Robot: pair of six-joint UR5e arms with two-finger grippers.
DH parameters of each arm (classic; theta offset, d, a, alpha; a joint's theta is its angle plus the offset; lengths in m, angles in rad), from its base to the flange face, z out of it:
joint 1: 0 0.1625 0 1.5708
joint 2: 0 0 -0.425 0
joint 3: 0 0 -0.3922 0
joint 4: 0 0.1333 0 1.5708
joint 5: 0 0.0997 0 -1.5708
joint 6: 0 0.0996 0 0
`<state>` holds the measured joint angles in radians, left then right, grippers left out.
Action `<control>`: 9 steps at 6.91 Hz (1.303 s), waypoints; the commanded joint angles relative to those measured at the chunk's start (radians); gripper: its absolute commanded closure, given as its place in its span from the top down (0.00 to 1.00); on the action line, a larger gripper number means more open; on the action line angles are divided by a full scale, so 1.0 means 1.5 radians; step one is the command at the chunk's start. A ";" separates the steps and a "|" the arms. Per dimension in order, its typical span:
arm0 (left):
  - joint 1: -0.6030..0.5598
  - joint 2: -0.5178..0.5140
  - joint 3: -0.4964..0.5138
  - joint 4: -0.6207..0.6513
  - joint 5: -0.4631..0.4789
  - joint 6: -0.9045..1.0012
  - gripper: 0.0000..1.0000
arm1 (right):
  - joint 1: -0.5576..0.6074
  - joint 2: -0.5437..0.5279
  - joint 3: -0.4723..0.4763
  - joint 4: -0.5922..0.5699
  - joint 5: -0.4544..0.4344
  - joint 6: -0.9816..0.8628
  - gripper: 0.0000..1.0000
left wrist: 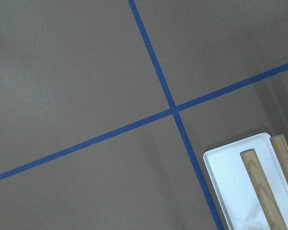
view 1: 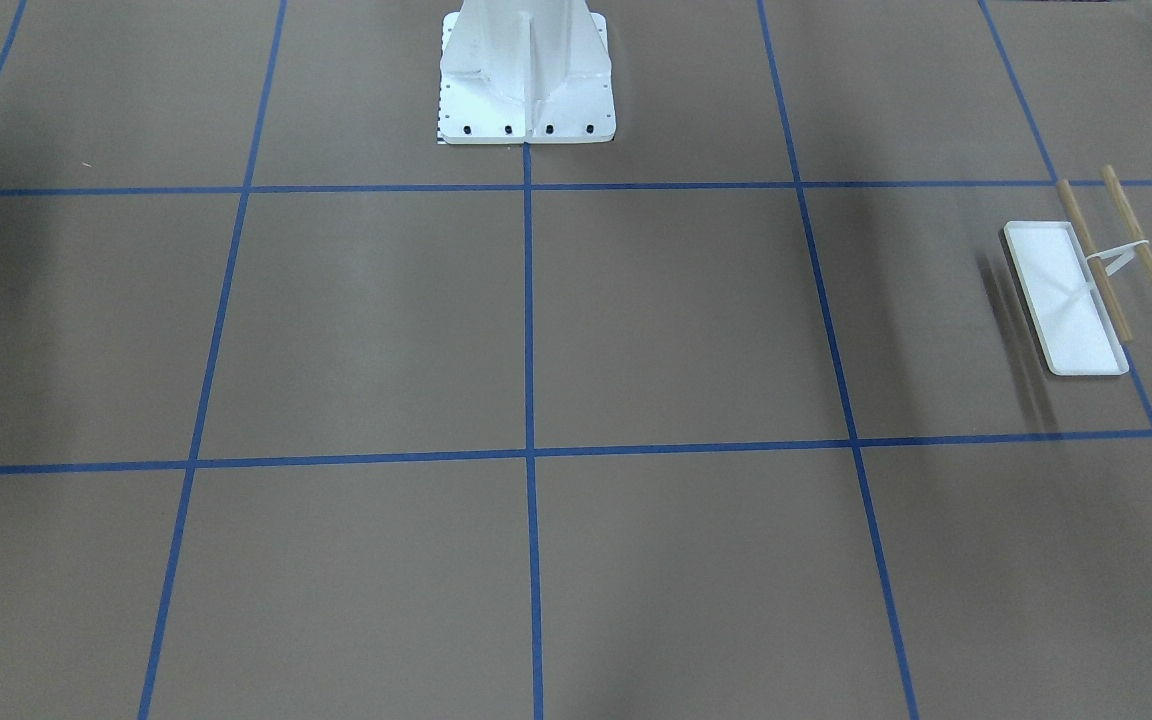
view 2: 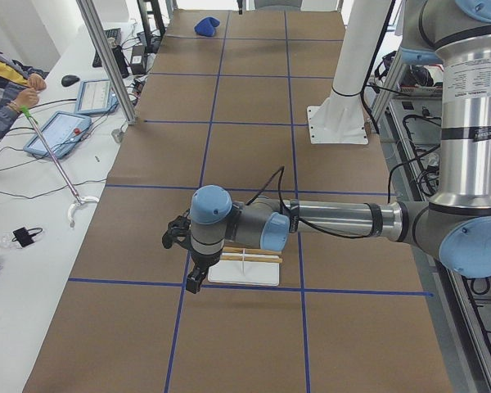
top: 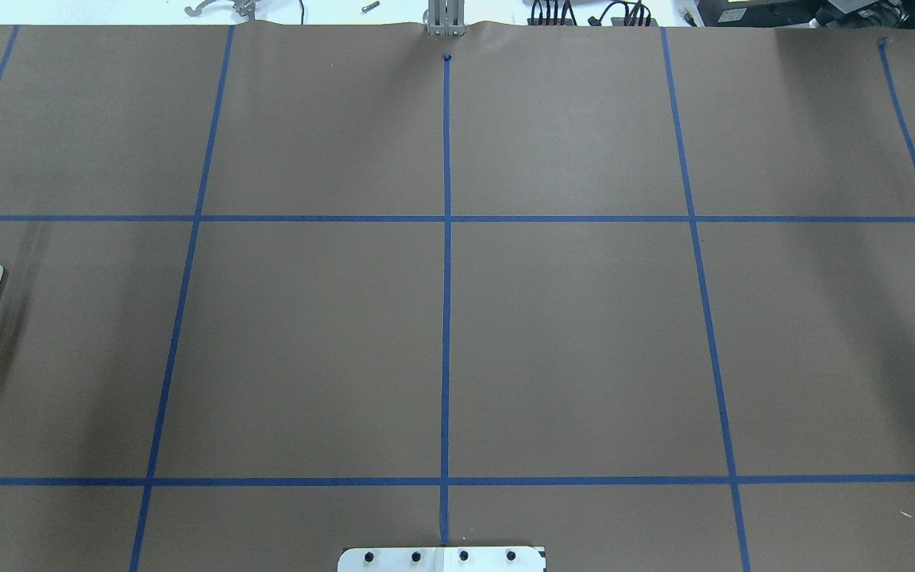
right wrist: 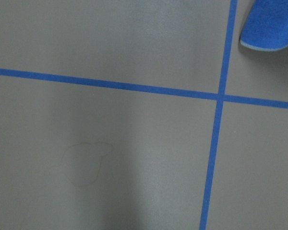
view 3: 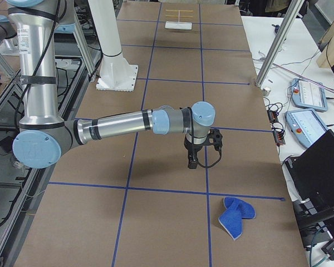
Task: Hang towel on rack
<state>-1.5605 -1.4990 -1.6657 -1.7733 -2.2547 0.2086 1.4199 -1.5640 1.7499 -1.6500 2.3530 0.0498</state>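
The towel (view 3: 236, 216) lies crumpled on the counter (top: 569, 342) at the end on the robot's right, a floppy blue heap with nothing touching it. The rack (view 1: 1086, 290) stands at the opposite end, well apart from the towel. Its white tray base (left wrist: 230, 177) sits flat and both dowel bars (view 1: 1141, 245) are bare. The task therefore looks to be at its very start, with nothing grasped and nothing hung.

The right gripper (view 3: 192, 163) hangs over the counter pointing down, near the towel but clear of it. In its wrist view a corner of the blue cloth shows at the top right edge, beyond a crossing of blue tape lines (right wrist: 216, 96). The left gripper (view 2: 193, 282) hovers just beside the rack, above the counter. Both grippers appear only in the side views, and their jaws are apart.

The step in hand is judged to be the approach to the towel, and the right arm is the better placed for it. The next move would call for centring that gripper over the cloth, coming down with jaws apart, and pinching a raised fold or edge. The soft fabric should then lift and drape rather than bunch. After that comes a long carry across the counter, or a hand-over to the left arm, to reach the bars.
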 commanded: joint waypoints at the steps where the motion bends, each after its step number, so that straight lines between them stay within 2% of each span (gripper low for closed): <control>1: -0.001 0.009 -0.009 0.000 -0.001 0.000 0.99 | -0.027 0.016 -0.071 0.110 0.001 0.005 1.00; 3: 0.000 0.024 -0.006 0.000 -0.060 -0.004 0.99 | -0.027 0.050 -0.095 0.117 0.006 0.004 1.00; 4: 0.000 0.024 -0.007 0.000 -0.060 -0.005 0.99 | -0.027 0.059 -0.098 0.117 0.000 0.000 1.00; 5: 0.000 0.023 -0.008 0.000 -0.060 -0.031 0.99 | -0.022 0.096 -0.140 0.119 -0.017 -0.007 1.00; 6: 0.000 0.023 -0.008 -0.010 -0.060 -0.048 0.99 | 0.000 0.146 -0.211 0.130 -0.035 -0.085 1.00; 8: 0.001 0.024 -0.006 -0.011 -0.060 -0.051 0.99 | 0.053 0.234 -0.382 0.134 -0.025 -0.123 1.00; 9: 0.001 0.024 -0.006 -0.011 -0.060 -0.052 0.99 | 0.053 0.239 -0.411 0.151 -0.024 -0.121 1.00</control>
<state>-1.5591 -1.4640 -1.6763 -1.7892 -2.3453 0.1338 1.4787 -1.2456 1.2335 -1.4453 2.3125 -0.1186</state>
